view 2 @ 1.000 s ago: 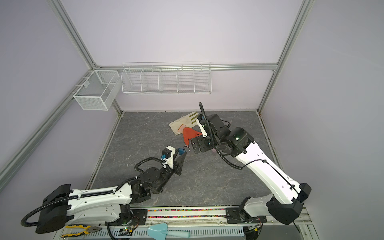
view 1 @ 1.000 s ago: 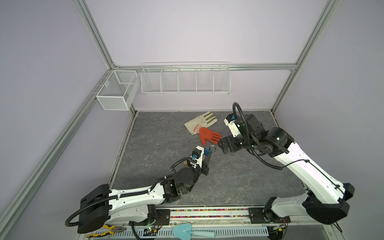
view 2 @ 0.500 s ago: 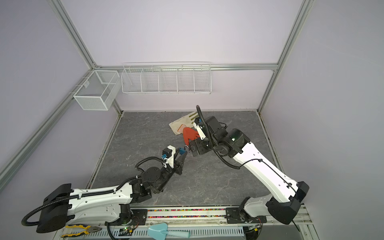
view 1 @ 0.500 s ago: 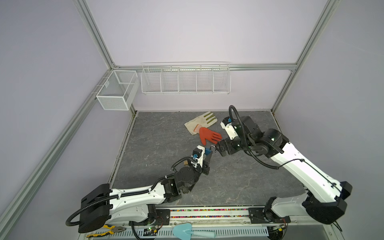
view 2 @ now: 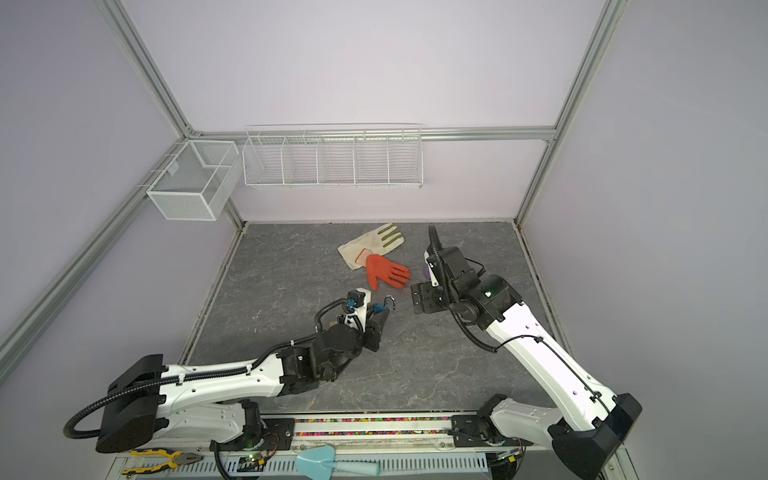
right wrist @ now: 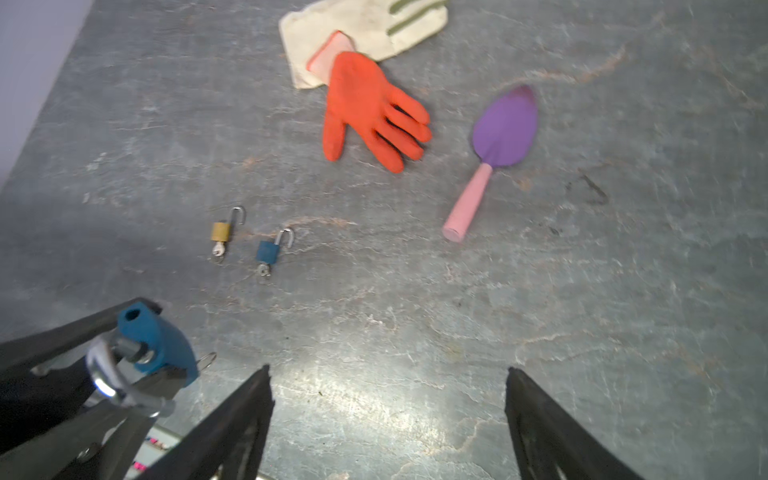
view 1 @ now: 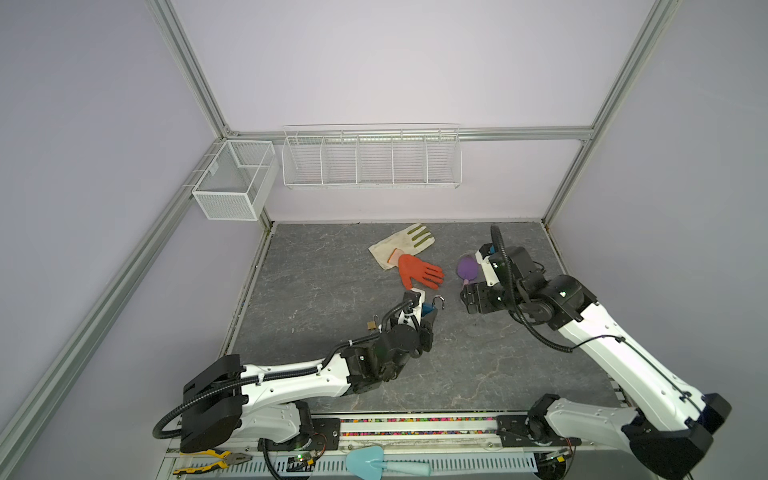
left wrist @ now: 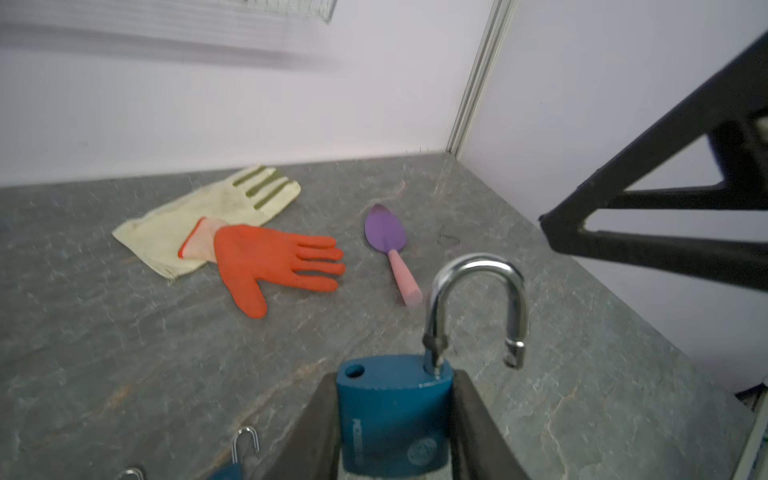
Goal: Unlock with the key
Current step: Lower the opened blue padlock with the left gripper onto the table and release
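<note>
The blue padlock (left wrist: pixel 392 411) is clamped by its body in the left gripper's (view 1: pixel 429 319) partly closed jaws, above the table (view 1: pixel 332 270), with its shackle (left wrist: pixel 478 299) swung free. The right gripper (right wrist: pixel 388 370) gapes wide and holds nothing. It has drawn back from the lock. A brass padlock (right wrist: pixel 220 231), an orange glove (right wrist: pixel 365 108) and a purple trowel (right wrist: pixel 498 137) lie nearby. Wire baskets (view 1: pixel 370 158) hang on the wall.

Grey table (right wrist: pixel 582 311) holds cream glove (right wrist: pixel 370 20), orange glove (right wrist: pixel 365 104), purple trowel (right wrist: pixel 505 129), brass padlock (right wrist: pixel 220 231) and small blue padlock (right wrist: pixel 267 251)
</note>
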`<action>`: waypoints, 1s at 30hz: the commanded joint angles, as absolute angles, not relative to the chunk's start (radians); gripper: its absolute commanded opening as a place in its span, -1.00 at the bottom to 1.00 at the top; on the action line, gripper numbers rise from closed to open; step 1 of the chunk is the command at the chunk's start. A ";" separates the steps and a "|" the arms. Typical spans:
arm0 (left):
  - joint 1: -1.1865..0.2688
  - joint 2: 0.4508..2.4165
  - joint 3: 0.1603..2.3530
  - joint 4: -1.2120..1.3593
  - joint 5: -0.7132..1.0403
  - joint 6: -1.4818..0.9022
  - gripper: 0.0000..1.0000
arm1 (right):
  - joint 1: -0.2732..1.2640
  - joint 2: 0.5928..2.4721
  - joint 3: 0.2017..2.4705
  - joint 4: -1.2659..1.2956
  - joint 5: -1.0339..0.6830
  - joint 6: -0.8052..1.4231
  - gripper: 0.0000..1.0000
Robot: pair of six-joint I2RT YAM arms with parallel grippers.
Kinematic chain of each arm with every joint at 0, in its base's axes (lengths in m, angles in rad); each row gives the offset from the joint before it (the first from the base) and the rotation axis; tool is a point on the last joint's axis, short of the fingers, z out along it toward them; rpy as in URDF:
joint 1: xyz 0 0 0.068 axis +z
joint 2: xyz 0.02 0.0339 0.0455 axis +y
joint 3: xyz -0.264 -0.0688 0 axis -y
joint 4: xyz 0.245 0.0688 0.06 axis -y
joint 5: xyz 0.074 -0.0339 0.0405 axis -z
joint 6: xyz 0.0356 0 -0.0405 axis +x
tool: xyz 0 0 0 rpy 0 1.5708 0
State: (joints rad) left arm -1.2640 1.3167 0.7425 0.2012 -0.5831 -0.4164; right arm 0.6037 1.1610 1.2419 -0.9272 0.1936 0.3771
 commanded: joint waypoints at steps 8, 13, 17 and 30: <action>-1.252 1.638 1.055 -0.378 -0.537 -0.851 -1.00 | 0.439 1.099 0.912 -0.699 0.069 0.539 0.78; -1.235 1.809 1.235 -0.539 -0.471 -0.854 -1.00 | 0.387 1.103 0.848 -0.683 0.058 0.548 0.78; -1.204 1.893 1.287 -0.546 -0.376 -0.865 -1.00 | 0.335 1.100 0.822 -0.676 0.049 0.556 0.78; -1.146 2.012 1.368 -0.620 -0.268 -0.889 -1.00 | 0.254 1.138 0.784 -0.629 -0.010 0.550 0.78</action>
